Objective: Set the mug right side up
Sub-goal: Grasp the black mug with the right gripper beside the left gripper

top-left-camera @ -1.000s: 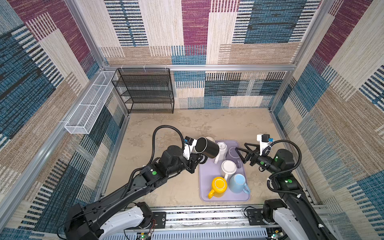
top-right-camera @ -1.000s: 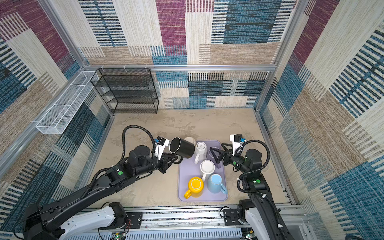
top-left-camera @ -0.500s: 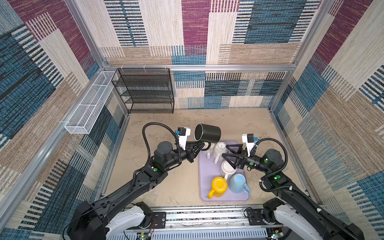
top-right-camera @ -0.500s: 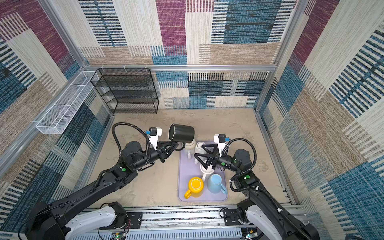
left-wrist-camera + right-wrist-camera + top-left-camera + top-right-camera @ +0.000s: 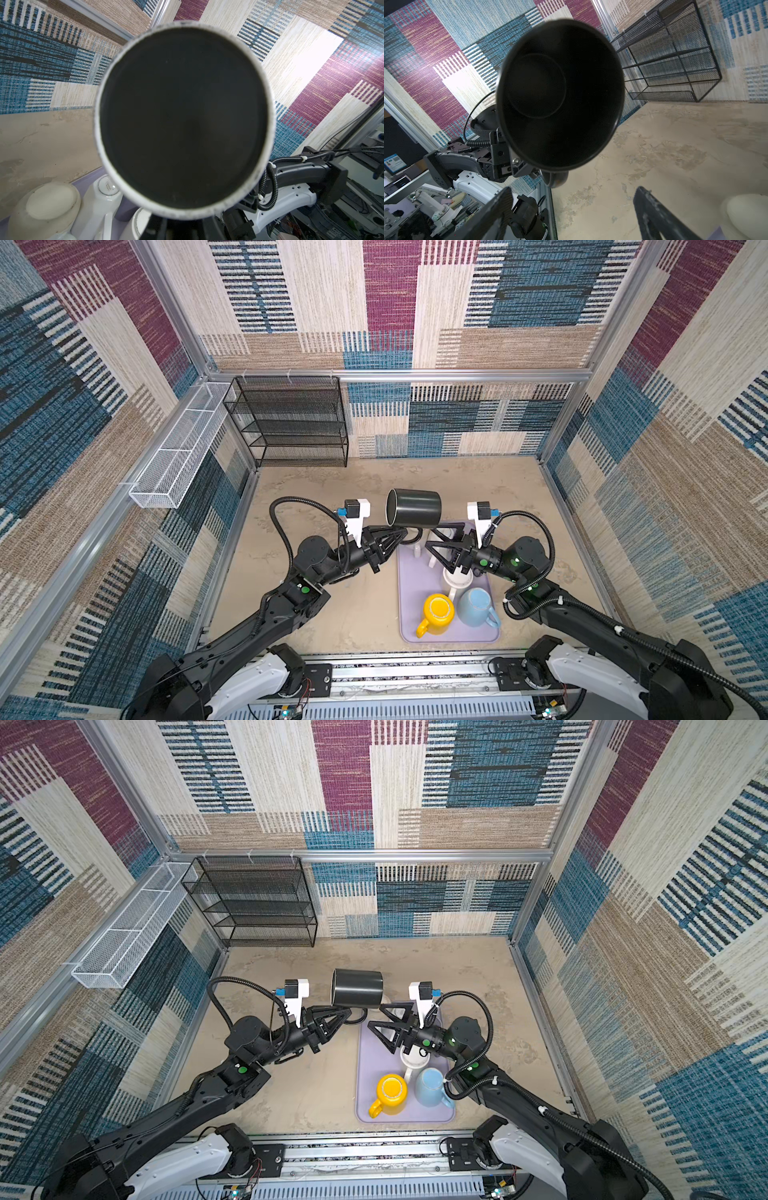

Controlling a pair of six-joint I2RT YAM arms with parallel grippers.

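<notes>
Black mug, pinched by its handle in my left fingers, hangs sideways above the desk, only half righted, my spread right fingers just beside it.

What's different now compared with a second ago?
The left gripper, shut on the black mug's handle, raised the mug and turned it level on its side. The right gripper, jaws open, swung in toward the mug. The yellow mug, the blue mug and the tray stayed put.
</notes>
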